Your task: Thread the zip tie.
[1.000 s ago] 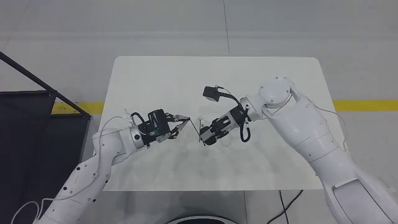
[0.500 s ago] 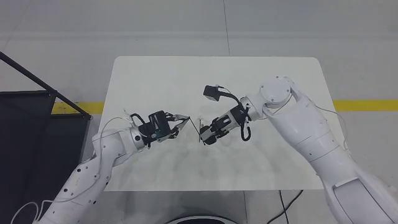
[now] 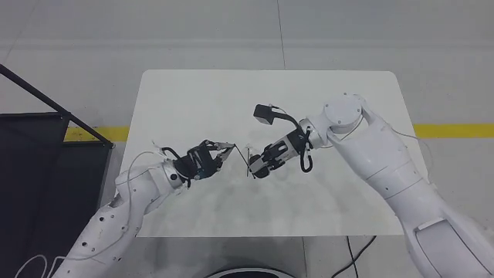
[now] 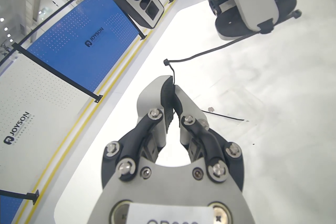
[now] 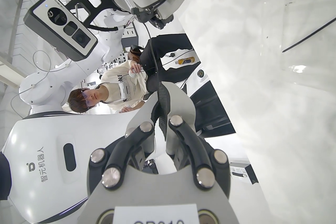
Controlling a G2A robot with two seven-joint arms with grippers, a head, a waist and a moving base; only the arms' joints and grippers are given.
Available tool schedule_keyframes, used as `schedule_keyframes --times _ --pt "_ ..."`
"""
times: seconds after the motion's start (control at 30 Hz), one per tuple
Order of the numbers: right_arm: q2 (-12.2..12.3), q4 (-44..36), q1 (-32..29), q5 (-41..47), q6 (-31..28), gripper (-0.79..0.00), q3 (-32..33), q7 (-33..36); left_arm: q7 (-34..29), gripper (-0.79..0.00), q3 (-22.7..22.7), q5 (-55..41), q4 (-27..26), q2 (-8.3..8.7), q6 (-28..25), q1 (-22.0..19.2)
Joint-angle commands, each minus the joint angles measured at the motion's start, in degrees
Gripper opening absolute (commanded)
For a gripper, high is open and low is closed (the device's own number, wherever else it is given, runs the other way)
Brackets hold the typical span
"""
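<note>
Both grippers meet high over the white table [image 3: 309, 96], a little left of its middle and somewhat toward the near edge. Left gripper [image 4: 172, 83]: jaws pressed together, pinching one end of the black zip tie [image 4: 204, 53] right at the fingertips. A short length of tie rises out of the pads to a small blocky knob just beyond the tips; whether that is the tie's head with the strap through it, cannot tell. From the knob the thin strap runs in a shallow curve off the table surface, across to the right gripper [image 5: 162, 93]. Right gripper: jaws also closed, clamping the strap between dark pads, with a short stub ending in a small block poking out on its far side. The two grippers are near each other, tips pointed roughly toward one another, not touching, with the tie spanning the gap. In the top view the tie reads as a short dark line between the two sets of fingertips. A second thin black strip [image 4: 223, 116] lies flat and loose on the table, just right of the left gripper and apart from both grippers.
</note>
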Motion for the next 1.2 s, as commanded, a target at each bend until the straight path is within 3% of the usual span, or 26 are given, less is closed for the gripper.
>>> schedule_keyframes --times 0.0,0.63,0.97,1.17 --pt "0.0 0.1 0.1 0.2 0.0 -0.785 -0.2 0.0 0.1 -0.785 0.0 0.1 0.0 -0.01 0.2 0.1" --pt "0.1 1.3 1.7 2.0 0.2 -0.785 -2.6 0.0 1.8 -0.785 -0.3 2.2 -0.5 -0.03 3.4 0.9" --pt "0.2 1.9 2.5 3.0 -0.1 -0.785 -3.9 0.0 0.5 -0.785 0.3 6.3 -1.5 -0.19 8.5 1.9" --pt "0.3 2.0 2.9 3.4 -0.4 -0.785 -4.6 0.0 0.4 -0.785 0.3 5.3 -1.2 -0.36 8.3 1.6"
